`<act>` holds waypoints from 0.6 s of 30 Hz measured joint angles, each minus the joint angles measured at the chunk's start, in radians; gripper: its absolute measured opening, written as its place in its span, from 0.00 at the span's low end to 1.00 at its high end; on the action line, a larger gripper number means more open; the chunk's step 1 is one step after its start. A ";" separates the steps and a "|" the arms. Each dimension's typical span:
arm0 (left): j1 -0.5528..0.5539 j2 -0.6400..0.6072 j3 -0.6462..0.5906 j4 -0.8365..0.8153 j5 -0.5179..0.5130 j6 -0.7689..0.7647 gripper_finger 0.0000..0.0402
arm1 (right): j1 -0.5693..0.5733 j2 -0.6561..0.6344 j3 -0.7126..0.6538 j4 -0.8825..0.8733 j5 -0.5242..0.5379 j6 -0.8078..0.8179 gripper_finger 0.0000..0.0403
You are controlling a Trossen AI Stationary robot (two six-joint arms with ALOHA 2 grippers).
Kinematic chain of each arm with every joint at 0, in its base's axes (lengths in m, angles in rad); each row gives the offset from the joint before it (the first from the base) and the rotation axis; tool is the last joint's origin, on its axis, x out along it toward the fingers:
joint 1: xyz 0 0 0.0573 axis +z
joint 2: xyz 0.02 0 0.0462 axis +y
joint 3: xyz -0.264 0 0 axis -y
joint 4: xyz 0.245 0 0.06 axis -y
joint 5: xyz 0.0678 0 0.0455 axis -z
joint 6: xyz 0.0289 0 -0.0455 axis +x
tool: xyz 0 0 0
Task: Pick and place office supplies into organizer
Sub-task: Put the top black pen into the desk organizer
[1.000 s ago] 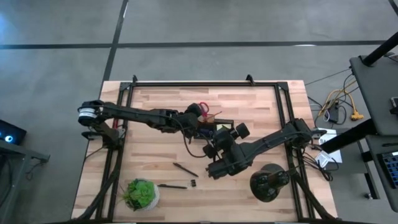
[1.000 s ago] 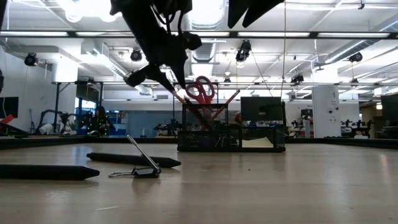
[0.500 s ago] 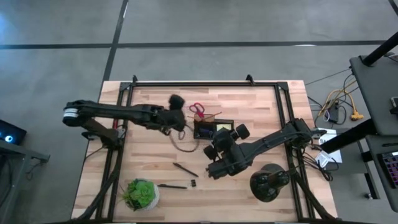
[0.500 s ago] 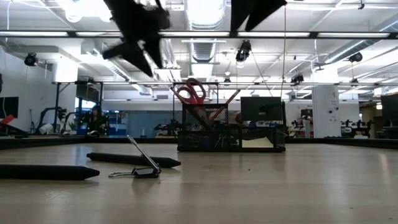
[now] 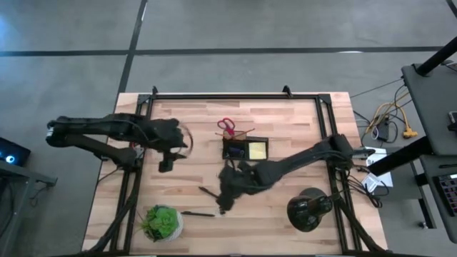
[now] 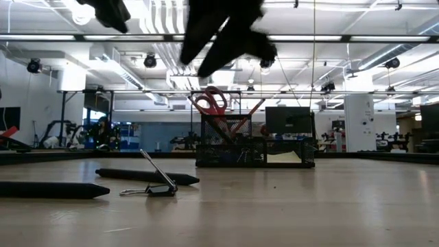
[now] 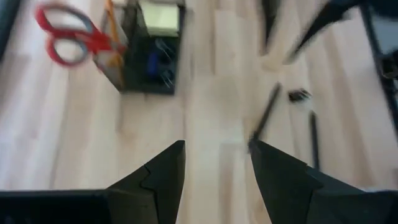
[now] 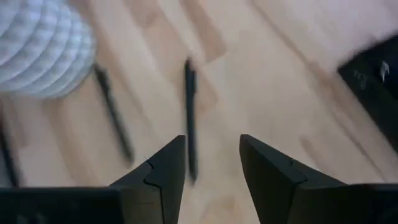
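Organizer point(image 5: 245, 149) sits mid-table, scissors point(image 5: 227, 127) and yellow pad point(image 5: 257, 150) already inside. We see the right gripper point(image 8: 210, 158) spread and empty above a loose pen point(image 8: 189, 118), likely next. Left gripper point(image 7: 214, 165), released, hangs left.

Left arm: extended from the left edge of the bench toward its middle, dark two-finger left gripper point(image 5: 166, 161) pointing down, fingers point(image 7: 163, 177) parted, nothing between them. Right arm: reaching from the right side diagonally across the bench, dark two-finger right gripper point(image 5: 223, 191) low, fingers point(image 8: 166, 165) spread and empty.
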 joint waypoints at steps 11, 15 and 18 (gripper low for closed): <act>-0.019 -0.172 -0.124 -0.064 0.020 -0.186 0.42 | -0.019 0.213 0.145 0.080 -0.015 -0.328 0.36; -0.019 -0.236 -0.197 -0.058 0.018 -0.240 0.42 | -0.022 0.297 0.231 0.080 -0.016 -0.381 0.36; -0.019 -0.275 -0.258 -0.036 0.018 -0.268 0.42 | -0.022 0.357 0.296 0.048 -0.019 -0.385 0.36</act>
